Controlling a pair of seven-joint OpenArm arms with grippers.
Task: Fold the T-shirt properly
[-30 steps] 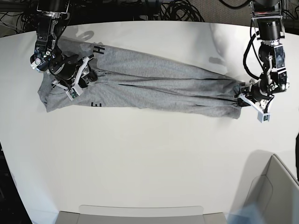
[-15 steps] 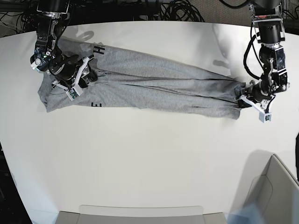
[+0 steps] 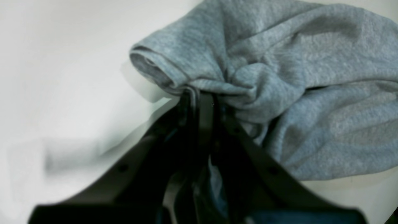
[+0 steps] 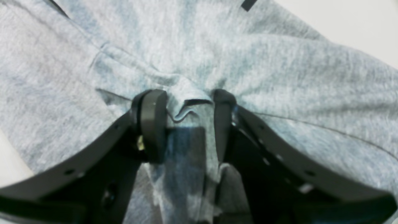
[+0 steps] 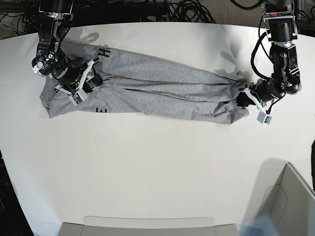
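The grey T-shirt (image 5: 157, 88) lies stretched in a long band across the far half of the white table (image 5: 147, 162), with black letters (image 5: 103, 51) showing near its left end. My left gripper (image 5: 241, 100) is at the shirt's right end. In the left wrist view, the left gripper (image 3: 202, 96) is shut on a bunched edge of the T-shirt (image 3: 311, 77). My right gripper (image 5: 92, 78) rests on the left end. In the right wrist view, the right gripper (image 4: 188, 121) has its jaws apart, with a raised fold of T-shirt (image 4: 279, 62) between them.
A cardboard box (image 5: 295, 196) stands at the near right corner. A flat grey tray (image 5: 147, 223) sits at the table's near edge. Cables (image 5: 187, 10) lie behind the far edge.
My left gripper has shut on the shirt's right end and drawn it a little to the left, bunching the cloth there. The right arm has not moved.
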